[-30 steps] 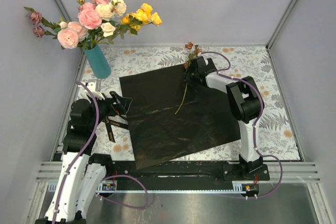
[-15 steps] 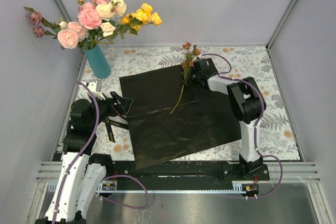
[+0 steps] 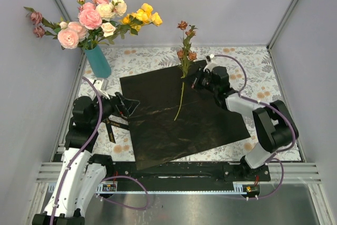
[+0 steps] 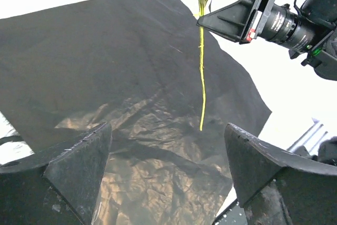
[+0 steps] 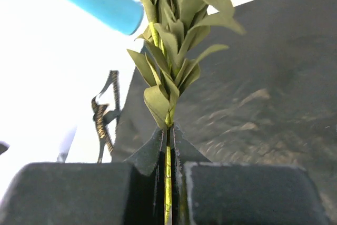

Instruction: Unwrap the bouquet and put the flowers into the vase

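Top external view: right claw (image 3: 195, 80) clamped tight on a brownish rose (image 3: 185, 55), stem running twelve to six above the black paper (image 3: 179, 127). At ten o'clock, well apart, the vase (image 3: 99, 61) holds the other flowers (image 3: 97, 17), nearer the left claw (image 3: 126, 106), which gapes empty.

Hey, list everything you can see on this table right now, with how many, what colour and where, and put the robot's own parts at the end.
vase: one, teal, far left corner of the table, upright
flowers in the vase: one bunch, pink, cream, yellow and mauve, standing in it
loose flower: one, brownish blooms, green stem, lifted over the paper's far edge
black paper: one sheet, spread flat mid-table
ribbon: one, dark, left of the paper
tablecloth: one, white floral print, under everything
left gripper: one, black, open at the paper's left edge
right gripper: one, black, shut on the loose flower's stem
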You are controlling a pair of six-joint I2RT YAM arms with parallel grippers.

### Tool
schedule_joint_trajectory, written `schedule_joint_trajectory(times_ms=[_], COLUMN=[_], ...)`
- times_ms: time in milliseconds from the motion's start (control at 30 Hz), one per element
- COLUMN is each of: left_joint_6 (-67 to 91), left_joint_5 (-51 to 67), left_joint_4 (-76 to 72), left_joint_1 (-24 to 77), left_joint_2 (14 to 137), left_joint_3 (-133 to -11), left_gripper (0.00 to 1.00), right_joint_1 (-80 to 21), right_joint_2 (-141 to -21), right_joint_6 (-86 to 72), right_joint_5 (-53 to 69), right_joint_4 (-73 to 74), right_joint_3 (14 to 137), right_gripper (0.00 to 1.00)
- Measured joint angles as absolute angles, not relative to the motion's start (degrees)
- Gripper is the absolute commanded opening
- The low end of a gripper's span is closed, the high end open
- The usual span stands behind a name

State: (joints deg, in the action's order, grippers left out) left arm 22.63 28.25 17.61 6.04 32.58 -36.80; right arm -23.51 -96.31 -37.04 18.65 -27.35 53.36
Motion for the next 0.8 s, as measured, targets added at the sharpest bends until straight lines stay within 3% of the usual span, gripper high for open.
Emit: schedule_joint_trajectory(times_ms=[367,800], left_joint_6=[28.3,34.4], left_joint_5=[35.4,34.7], left_joint_4=[7.4,-4.8], left_joint_1=[12.9,28.5], left_joint_2=[36.1,38.3], left_joint_3=[-37.0,-37.1], left_gripper=[0.82,0.76], right_joint_1=[-29.9,-42.3], right_joint_2=[-80.1,-72.5], right_joint_6=[-45.9,-48.2], right_joint_5=[32.2,37.5], right_joint_4=[-54.6,-64.9], right_joint_3=[28.0,26.6], right_gripper=[0.0,0.0])
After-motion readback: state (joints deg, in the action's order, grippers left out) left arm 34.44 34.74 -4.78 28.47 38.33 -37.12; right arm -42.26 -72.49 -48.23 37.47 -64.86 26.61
